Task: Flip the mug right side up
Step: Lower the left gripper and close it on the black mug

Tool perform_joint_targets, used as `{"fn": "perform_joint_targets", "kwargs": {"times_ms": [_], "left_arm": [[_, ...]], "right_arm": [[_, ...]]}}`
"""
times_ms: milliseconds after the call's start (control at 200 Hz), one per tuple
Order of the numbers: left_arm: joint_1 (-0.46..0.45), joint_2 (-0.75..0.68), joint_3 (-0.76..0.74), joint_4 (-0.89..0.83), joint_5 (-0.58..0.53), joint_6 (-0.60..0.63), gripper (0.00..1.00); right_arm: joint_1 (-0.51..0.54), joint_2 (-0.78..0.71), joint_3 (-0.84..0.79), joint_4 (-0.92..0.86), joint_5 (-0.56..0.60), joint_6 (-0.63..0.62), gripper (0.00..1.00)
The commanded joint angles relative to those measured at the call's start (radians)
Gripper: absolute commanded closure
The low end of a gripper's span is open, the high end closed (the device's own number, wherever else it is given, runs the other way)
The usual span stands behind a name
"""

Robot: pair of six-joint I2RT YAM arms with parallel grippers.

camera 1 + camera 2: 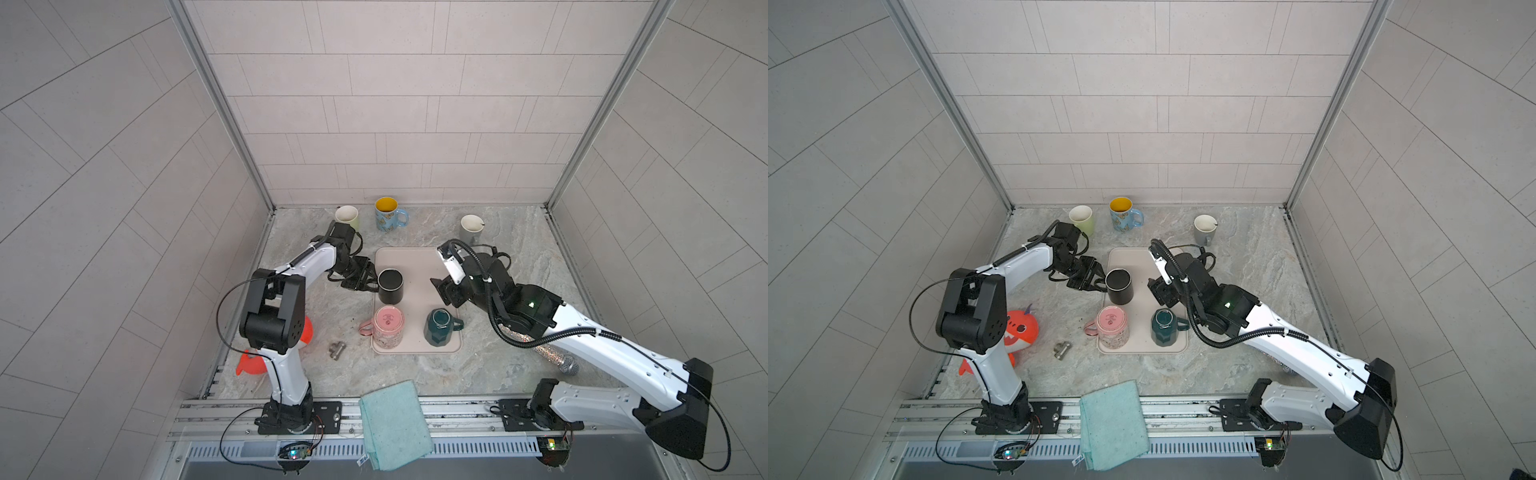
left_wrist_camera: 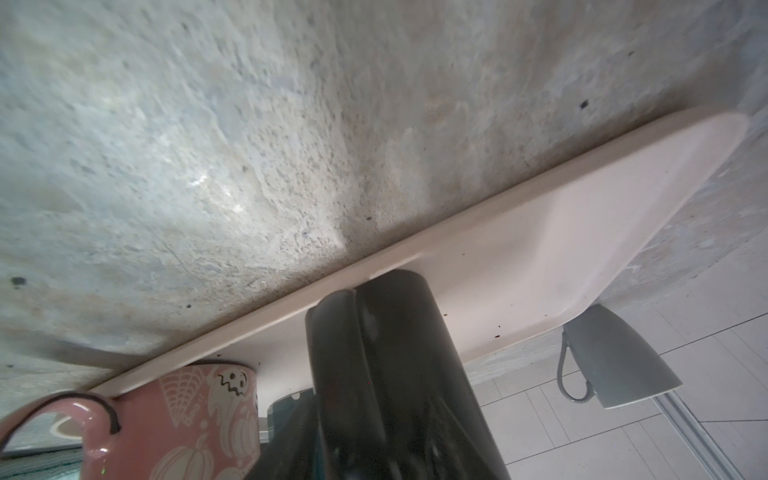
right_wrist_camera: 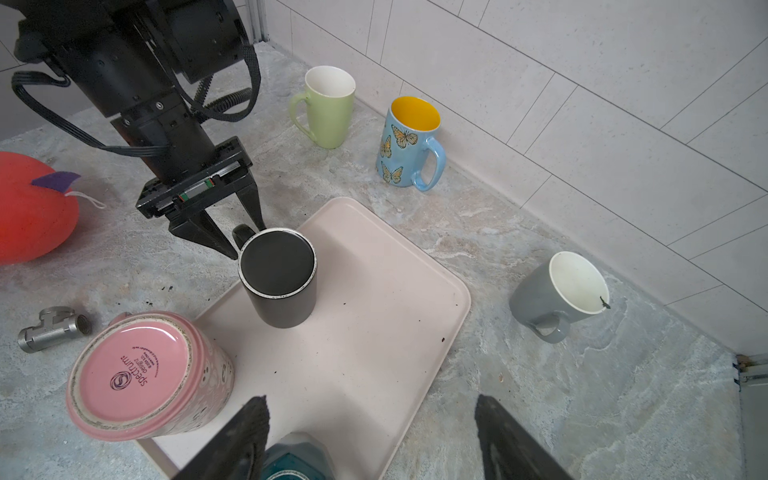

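**A:** Start big. Where does everything sit?

**B:** The bench [image 1: 498, 257] carries a pale pink tray [image 1: 415, 257], and three mugs stand on it, mouth down. The black mug [image 1: 390, 286] stands by the tray's left edge, towards the far end. A pink mug [image 1: 388, 326] fills the near left corner and a teal mug [image 1: 439, 327] the near right corner. The black one looks like the mug to turn.

**A:** How will it handle?

**B:** Probably like glazed ceramic: stiff, fairly heavy for its size, smooth enough to slip, and likely to chip if it drops onto the tray. The wall is straight, so nothing there stops a slide.

**A:** So where should it be held?

**B:** By the handle [image 3: 240, 230], which points off the tray's left edge. The hold should be close to the wall, because the body hangs to one side and could swing in the grip as it rotates.

**A:** And the tools?

**B:** The left tool [image 3: 247, 240] has one jaw on each side of that handle, set narrow. I cannot tell whether they are pinching it. The right tool [image 3: 370, 400] is spread wide and empty over the tray's near end, above the teal mug.
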Motion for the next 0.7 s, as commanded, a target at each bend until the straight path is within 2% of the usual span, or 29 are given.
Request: {"fn": "perform_joint_targets", "kwargs": {"times_ms": [0,95,285,585,696], "left_arm": [[-0.001,0.017,0.009,-0.007,0.012,-0.004,0.56],[-0.005,0.021,0.007,-0.006,0.019,-0.002,0.59],[-0.010,0.034,-0.001,-0.002,0.038,0.007,0.72],[-0.012,0.053,-0.006,0.032,0.060,0.003,1.00],[-0.012,0.060,0.007,0.065,0.066,-0.009,1.00]], "right_arm": [[-0.005,-0.001,-0.002,-0.004,0.017,0.014,0.22],[-0.005,-0.002,-0.005,-0.003,0.021,0.015,0.22],[-0.006,-0.004,-0.009,0.001,0.022,0.017,0.21],[-0.006,-0.005,-0.016,0.006,0.030,0.021,0.21],[-0.008,-0.005,-0.015,0.006,0.035,0.019,0.21]]}}
